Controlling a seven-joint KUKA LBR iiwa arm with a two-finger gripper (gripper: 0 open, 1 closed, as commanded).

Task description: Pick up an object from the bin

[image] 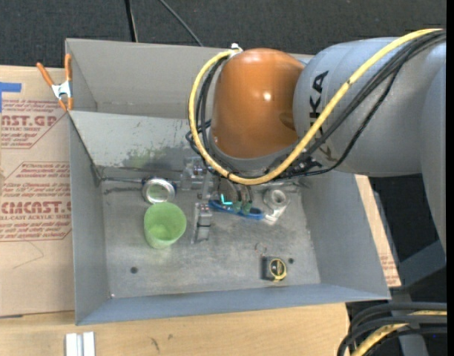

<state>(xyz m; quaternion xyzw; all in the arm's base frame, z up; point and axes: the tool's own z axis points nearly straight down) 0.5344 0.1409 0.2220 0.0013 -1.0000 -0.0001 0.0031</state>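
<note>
The gripper [206, 217], state indeterminable, sits mid-floor in the grey metal bin [212, 269] between the green plastic cup [165, 225] and the blue tool in clear packaging [249, 211]; an off-centre closure may push either aside and grasp nothing.

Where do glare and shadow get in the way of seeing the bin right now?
Camera view: a bright highlight sits on the orange wrist cover; the arm shades the bin floor beneath it, dimming the blue thing there; the silver round lid glints; the green cup and the small black-and-yellow thing lie in even light.
</note>
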